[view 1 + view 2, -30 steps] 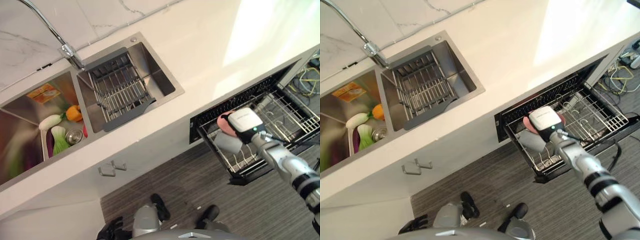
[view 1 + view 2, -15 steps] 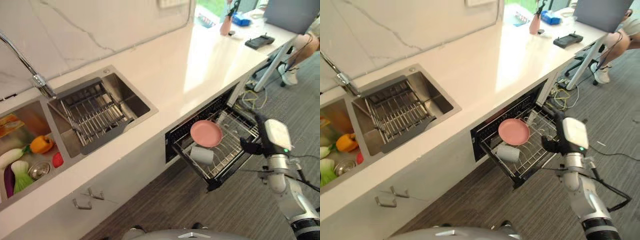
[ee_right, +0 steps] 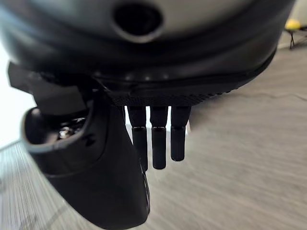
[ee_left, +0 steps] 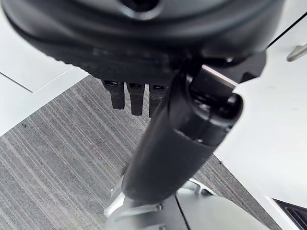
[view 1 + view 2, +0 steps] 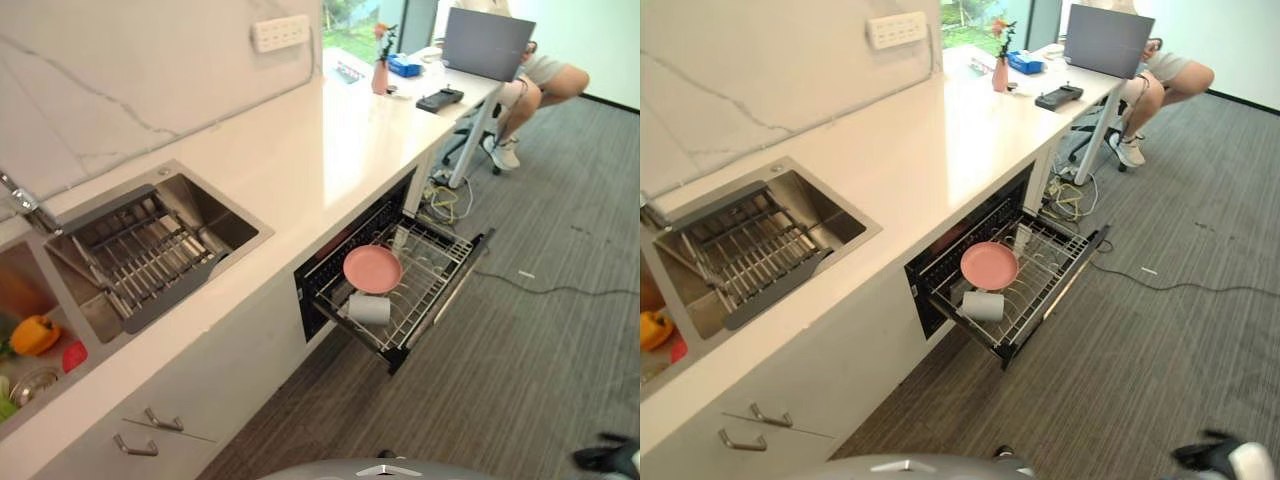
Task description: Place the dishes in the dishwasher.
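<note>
Plate and cup are sitting in the pulled-out rack, so I am keeping my right hand and left hand empty, fingers straight, before judging whether to push the rack in

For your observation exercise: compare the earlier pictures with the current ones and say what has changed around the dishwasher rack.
The right hand let go of the pink plate and drew back from the rack, now open and empty. The plate and white cup stayed in the rack.
</note>
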Controlling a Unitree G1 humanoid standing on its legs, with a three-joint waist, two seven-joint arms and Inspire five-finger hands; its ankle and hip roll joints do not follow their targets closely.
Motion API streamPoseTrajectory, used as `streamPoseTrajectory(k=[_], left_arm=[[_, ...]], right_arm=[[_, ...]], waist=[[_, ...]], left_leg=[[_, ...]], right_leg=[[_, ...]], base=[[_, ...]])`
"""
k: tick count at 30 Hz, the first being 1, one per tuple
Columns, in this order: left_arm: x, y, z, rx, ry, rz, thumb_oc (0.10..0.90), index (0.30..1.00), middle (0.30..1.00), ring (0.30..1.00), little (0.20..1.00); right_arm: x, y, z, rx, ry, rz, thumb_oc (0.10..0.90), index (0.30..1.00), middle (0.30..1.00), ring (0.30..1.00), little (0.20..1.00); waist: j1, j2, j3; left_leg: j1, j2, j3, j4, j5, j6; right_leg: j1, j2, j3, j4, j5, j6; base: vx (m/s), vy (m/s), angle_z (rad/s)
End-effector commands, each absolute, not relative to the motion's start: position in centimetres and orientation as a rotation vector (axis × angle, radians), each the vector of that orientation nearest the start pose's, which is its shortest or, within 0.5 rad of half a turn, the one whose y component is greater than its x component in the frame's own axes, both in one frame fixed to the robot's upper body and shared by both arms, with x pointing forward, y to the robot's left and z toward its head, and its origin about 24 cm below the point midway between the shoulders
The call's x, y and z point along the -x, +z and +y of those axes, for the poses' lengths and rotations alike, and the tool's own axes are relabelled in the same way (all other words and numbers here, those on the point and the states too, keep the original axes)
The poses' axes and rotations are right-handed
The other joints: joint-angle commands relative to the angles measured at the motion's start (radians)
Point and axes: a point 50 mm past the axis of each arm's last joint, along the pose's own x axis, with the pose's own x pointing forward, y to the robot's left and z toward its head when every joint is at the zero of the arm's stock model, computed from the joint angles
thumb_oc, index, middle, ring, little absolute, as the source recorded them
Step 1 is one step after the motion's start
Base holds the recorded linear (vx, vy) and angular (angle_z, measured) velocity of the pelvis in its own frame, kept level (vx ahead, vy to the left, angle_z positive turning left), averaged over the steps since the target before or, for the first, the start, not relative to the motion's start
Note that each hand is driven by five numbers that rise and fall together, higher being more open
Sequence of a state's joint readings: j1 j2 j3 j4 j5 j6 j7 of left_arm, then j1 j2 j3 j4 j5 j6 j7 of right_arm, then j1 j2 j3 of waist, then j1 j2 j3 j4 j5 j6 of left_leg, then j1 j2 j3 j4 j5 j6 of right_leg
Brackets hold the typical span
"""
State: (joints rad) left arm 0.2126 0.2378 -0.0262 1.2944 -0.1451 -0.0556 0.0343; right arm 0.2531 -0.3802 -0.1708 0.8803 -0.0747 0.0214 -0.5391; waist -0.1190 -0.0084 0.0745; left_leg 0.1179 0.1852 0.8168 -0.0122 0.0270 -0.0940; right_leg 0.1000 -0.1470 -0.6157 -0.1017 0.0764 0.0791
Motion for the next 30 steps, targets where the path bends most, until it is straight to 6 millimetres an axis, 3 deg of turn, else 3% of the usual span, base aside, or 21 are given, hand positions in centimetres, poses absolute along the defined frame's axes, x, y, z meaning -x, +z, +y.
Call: streamPoseTrajectory(k=[1,2,6,11,15,17,20,23,25,26,30], left_arm=[[-4.3,-17.1,21.9,-0.049,0.221,1.259,0.8,0.9,0.9,0.9,0.9],[-4.1,-17.0,22.4,-0.065,0.231,1.263,0.8,0.9,0.9,0.9,0.9],[-4.0,-16.8,23.1,-0.084,0.248,1.248,0.8,0.9,0.9,0.9,0.9],[-3.0,-16.7,23.6,-0.087,0.259,1.257,0.8,0.9,0.9,0.9,0.9],[-2.3,-16.7,23.8,-0.087,0.263,1.27,0.8,0.9,0.9,0.9,0.9],[-2.0,-16.6,24.1,-0.087,0.273,1.274,0.8,0.9,0.9,0.9,0.9],[-2.1,-16.5,24.7,-0.109,0.271,1.263,0.8,0.9,0.9,0.9,0.9],[-2.2,-16.4,24.8,-0.121,0.267,1.261,0.8,0.9,0.9,0.9,0.9],[-2.6,-16.2,25.4,-0.131,0.271,1.239,0.8,0.9,0.9,0.9,0.9],[-2.7,-16.2,25.3,-0.128,0.272,1.237,0.8,0.9,0.9,0.9,0.9],[-5.0,-15.5,26.6,-0.139,0.285,1.154,0.8,0.9,0.9,0.9,0.9]], right_arm=[[-15.4,-5.4,-34.3,0.704,-0.703,0.562,0.4,0.3,0.3,0.3,0.3],[-17.7,-4.9,-32.8,0.722,-0.598,0.5,0.4,0.3,0.3,0.3,0.3],[-21.9,-3.5,-30.3,0.711,-0.473,0.375,0.4,0.3,0.3,0.3,0.3],[-25.3,-2.2,-27.9,0.694,-0.389,0.286,0.4,0.3,0.3,0.3,0.3],[-27.0,-0.6,-28.1,0.641,-0.428,0.231,0.4,0.3,0.3,0.3,0.3],[-27.9,0.9,-29.3,0.566,-0.528,0.191,0.4,0.3,0.3,0.3,0.3],[-30.0,5.0,-31.1,0.602,-0.596,0.069,0.4,0.3,0.3,0.3,0.3],[-30.8,6.6,-31.5,0.632,-0.6,0.027,0.4,0.3,0.3,0.3,0.3],[-32.6,9.6,-30.7,0.698,-0.546,-0.074,0.4,0.3,0.3,0.3,0.3],[-32.7,9.7,-30.7,0.699,-0.544,-0.077,0.4,0.3,0.3,0.3,0.3],[-35.4,14.8,-28.4,0.825,-0.401,-0.246,0.4,0.3,0.3,0.3,0.3]], waist=[[0.056,0.043,0.017],[0.077,0.052,0.019],[0.11,0.072,0.034],[0.15,0.097,0.043],[0.172,0.106,0.048],[0.189,0.111,0.055],[0.221,0.121,0.08],[0.233,0.125,0.089],[0.251,0.12,0.112],[0.249,0.121,0.113],[0.279,0.102,0.165]], left_leg=[[0.047,0.07,-0.033,-0.049,0.121,-0.045],[0.04,0.072,-0.038,-0.05,0.129,-0.048],[0.013,0.077,-0.054,-0.054,0.149,-0.057],[-0.009,0.089,-0.077,-0.055,0.169,-0.068],[-0.023,0.092,-0.094,-0.056,0.178,-0.073],[-0.035,0.092,-0.105,-0.056,0.182,-0.074],[-0.059,0.096,-0.123,-0.058,0.186,-0.076],[-0.067,0.097,-0.128,-0.058,0.186,-0.077],[-0.089,0.098,-0.135,-0.058,0.191,-0.08],[-0.091,0.098,-0.135,-0.058,0.192,-0.08],[-0.149,0.108,-0.16,-0.058,0.21,-0.091]], right_leg=[[-0.02,-0.036,-0.048,0.027,-0.017,0.037],[-0.017,-0.033,-0.057,0.027,-0.023,0.035],[-0.023,-0.03,-0.074,0.026,-0.033,0.031],[-0.016,-0.025,-0.103,0.026,-0.051,0.022],[-0.014,-0.022,-0.121,0.025,-0.056,0.019],[-0.02,-0.021,-0.127,0.026,-0.056,0.02],[-0.035,-0.024,-0.137,0.026,-0.053,0.021],[-0.039,-0.027,-0.143,0.027,-0.051,0.022],[-0.055,-0.031,-0.144,0.027,-0.043,0.026],[-0.057,-0.031,-0.144,0.027,-0.042,0.026],[-0.122,-0.043,-0.139,0.034,-0.017,0.043]], base=[[0.06,-0.038,0.03],[0.06,-0.042,0.11],[0.02,-0.02,0.26],[0.02,-0.016,0.33],[0.01,-0.006,0.25],[-0.02,-0.002,0.22],[-0.04,0.01,0.22],[-0.01,0.012,0.16],[-0.03,0.011,0.07],[-0.04,-0.001,-0.01],[-0.06,-0.01,0.01]])
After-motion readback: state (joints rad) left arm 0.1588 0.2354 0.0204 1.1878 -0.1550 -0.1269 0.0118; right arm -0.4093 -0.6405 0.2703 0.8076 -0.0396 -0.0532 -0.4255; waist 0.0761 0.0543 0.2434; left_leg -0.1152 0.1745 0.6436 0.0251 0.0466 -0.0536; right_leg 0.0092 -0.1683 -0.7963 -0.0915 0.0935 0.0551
